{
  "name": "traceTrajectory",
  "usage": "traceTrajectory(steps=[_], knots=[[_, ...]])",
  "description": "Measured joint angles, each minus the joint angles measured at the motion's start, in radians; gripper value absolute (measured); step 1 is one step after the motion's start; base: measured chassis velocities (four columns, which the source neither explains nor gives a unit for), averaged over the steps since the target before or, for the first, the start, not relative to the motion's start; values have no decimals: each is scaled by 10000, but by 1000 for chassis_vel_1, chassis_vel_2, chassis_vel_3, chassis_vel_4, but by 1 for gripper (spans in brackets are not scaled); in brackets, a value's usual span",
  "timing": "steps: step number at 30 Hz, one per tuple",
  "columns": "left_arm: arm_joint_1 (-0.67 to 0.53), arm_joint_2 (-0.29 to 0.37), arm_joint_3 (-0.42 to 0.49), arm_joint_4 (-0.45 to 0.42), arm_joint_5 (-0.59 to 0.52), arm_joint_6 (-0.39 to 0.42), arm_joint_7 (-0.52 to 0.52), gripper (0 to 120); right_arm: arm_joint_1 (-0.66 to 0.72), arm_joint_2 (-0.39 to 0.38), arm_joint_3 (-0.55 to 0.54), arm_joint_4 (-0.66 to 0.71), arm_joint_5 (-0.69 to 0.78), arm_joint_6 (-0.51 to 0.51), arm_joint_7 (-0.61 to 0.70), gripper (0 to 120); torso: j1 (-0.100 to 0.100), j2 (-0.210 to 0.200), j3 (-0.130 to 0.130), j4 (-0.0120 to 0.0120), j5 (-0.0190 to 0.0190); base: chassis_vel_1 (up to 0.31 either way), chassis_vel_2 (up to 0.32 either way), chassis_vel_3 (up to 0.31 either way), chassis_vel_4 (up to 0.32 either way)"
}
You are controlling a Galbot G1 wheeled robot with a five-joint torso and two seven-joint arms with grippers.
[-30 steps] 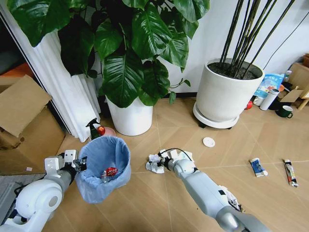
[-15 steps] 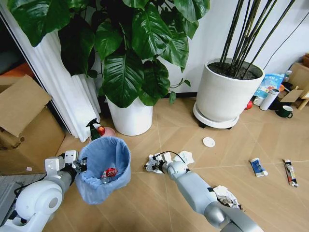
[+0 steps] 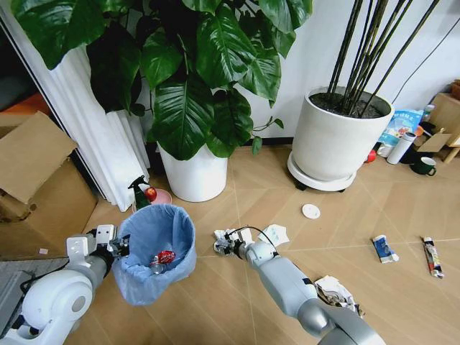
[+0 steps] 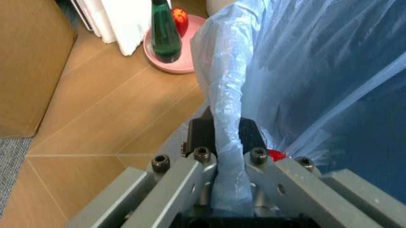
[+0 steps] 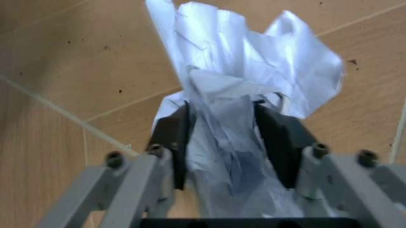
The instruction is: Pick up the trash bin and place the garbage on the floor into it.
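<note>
Since a second ago, the right claw (image 3: 224, 244) has lowered onto a crumpled white paper wad (image 3: 221, 240) on the floor (image 3: 215, 302). From the right wrist, both pads are closing around the paper wad (image 5: 235, 137). The left claw (image 3: 118, 244) grips the bin's near rim; its wrist view shows the blue bag (image 4: 228, 142) pinched between the fingers, with a green bottle (image 4: 165, 35) on a pink dish (image 4: 180, 61) beyond. A red wrapper (image 3: 164, 256) lies inside the bin. Two white plant pots stand behind. Left on the floor: a white wad (image 3: 277, 233), a round lid (image 3: 310, 210), a blue-white wrapper (image 3: 383, 248), a thin tube (image 3: 432, 256).
</note>
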Motion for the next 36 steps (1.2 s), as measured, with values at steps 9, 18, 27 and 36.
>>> traceTrajectory(steps=[9, 18, 27, 36], knots=[[12, -7, 19, -5, -46, 0, -50, 0, -274, -212, 61, 625, -123, 65, 76, 5, 0, 0, 0, 1, 0, 0, 0, 0, 0], [-160, 216, 189, 82, -202, 0, -86, 0, -1121, -905, 424, 2592, -175, -36, 322, 0, -1, 1, 0, 0, 1, 0, 0, 0, 0], [-296, 482, 415, 298, -227, 0, 76, 0, -2036, -1636, 1092, 5374, 538, -399, 486, 0, -1, 1, 0, -1, 2, 0, 0, 0, 0], [-1027, 1180, 936, 1026, -212, 0, 725, 0, -2311, -2550, 1448, 9328, 1404, -643, 710, 0, -1, 2, 0, -1, 1, 0, 0, 0, 0]])
